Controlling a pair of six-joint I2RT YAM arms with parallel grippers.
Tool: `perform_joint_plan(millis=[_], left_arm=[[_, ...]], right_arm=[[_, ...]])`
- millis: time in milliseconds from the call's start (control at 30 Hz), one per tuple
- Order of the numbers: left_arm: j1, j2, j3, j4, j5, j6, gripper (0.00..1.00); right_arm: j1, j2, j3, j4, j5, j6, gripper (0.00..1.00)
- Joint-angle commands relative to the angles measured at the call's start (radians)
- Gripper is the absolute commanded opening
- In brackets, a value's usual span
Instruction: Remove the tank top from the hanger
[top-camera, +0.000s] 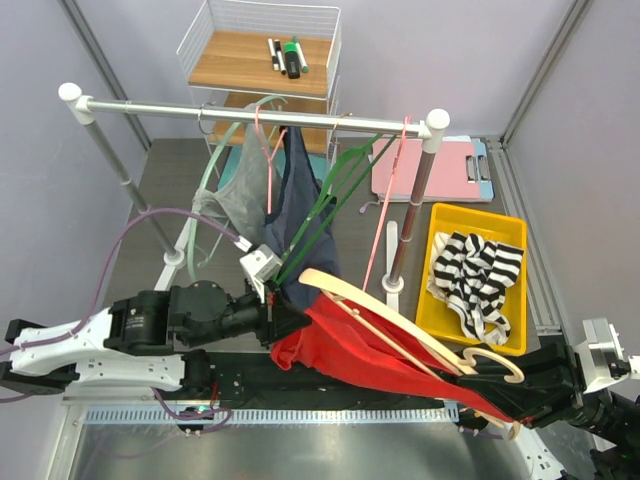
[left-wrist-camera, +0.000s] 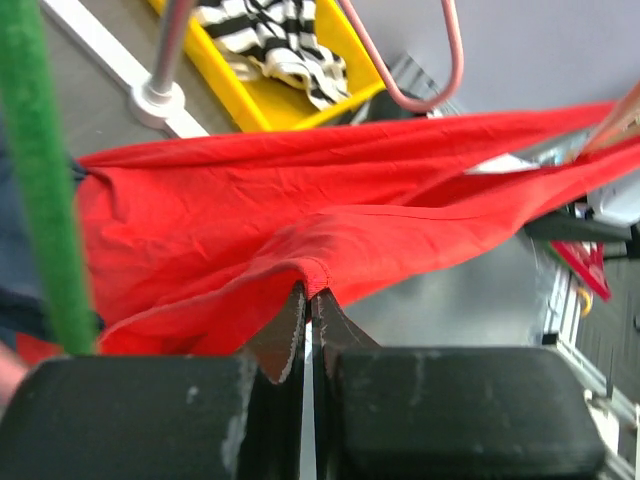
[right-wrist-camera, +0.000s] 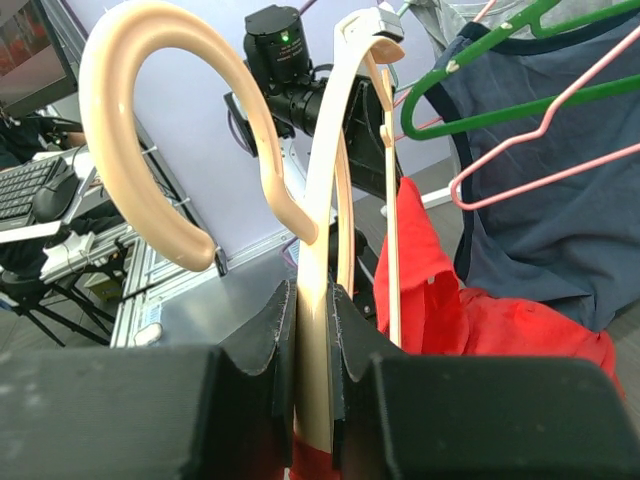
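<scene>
The tank top (top-camera: 330, 345) is red and hangs stretched in the air low in the overhead view, just beyond the two arm bases. Its long axis runs from about 7 o'clock of the picture's centre down to about 4 o'clock. The left gripper (left-wrist-camera: 308, 300) has its fingers pressed together with no gap showing, pinching a stitched edge of the red cloth at the 7 o'clock end. From that pinch the fabric fans away taut across the wrist view. The right gripper (right-wrist-camera: 312, 300) is closed down to a narrow gap on a shoulder of the cream hanger (top-camera: 380, 312), beside the base of its hook. The pads bear on both sides of the shoulder, and red cloth is bunched right beside them. Seen from above, the hanger lies tilted along a 10-to-4 o'clock line, with the hook at the 4 o'clock end by the right arm. The cloth is only on the shoulder by the right gripper and trails below it. Just beyond, at 3 o'clock, a yellow bin (top-camera: 505, 228) holds a black-and-white striped cloth (top-camera: 478, 275). Farther off, toward 12 o'clock, a rail (top-camera: 200, 106) carries a bare green hanger (top-camera: 350, 157), a navy top (top-camera: 300, 180), a grey garment (top-camera: 240, 185) and a bare pink hanger (top-camera: 387, 210). Behind the rail, at 12 o'clock, stands a wire shelf (top-camera: 230, 60) with markers (top-camera: 290, 55) on it.
</scene>
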Motion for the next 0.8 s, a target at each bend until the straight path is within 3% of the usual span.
perform_joint_plan(millis=[0,67,167,200,300,533,667,767], left_arm=[[0.0,-0.005,0.067,0.061,0.112,0.084,0.0],[0.0,-0.025,0.07,0.057,0.124,0.103,0.05],[0.0,-0.084,0.066,0.044,0.156,0.141,0.25],[0.0,-0.101,0.063,0.043,0.192,0.15,0.37],[0.0,-0.183,0.061,0.043,0.273,0.19,0.52],[0.0,-0.253,0.182,0.038,0.299,0.245,0.66],[0.0,-0.085,0.314,0.04,0.364,0.316,0.79],[0.0,0.024,0.394,0.028,0.358,0.354,0.8]], right_arm=[[0.003,0.035,-0.033,0.091,-0.034,0.024,0.01],[0.003,0.044,-0.051,0.09,-0.063,0.001,0.01],[0.003,0.065,-0.084,0.082,-0.078,-0.039,0.01],[0.003,0.072,-0.091,0.076,-0.08,-0.062,0.01],[0.003,0.094,-0.117,0.073,-0.092,-0.088,0.01],[0.003,0.119,-0.147,0.067,-0.196,-0.097,0.01],[0.003,0.098,-0.157,0.019,-0.214,-0.106,0.01],[0.003,0.072,-0.171,0.013,-0.244,-0.082,0.01]])
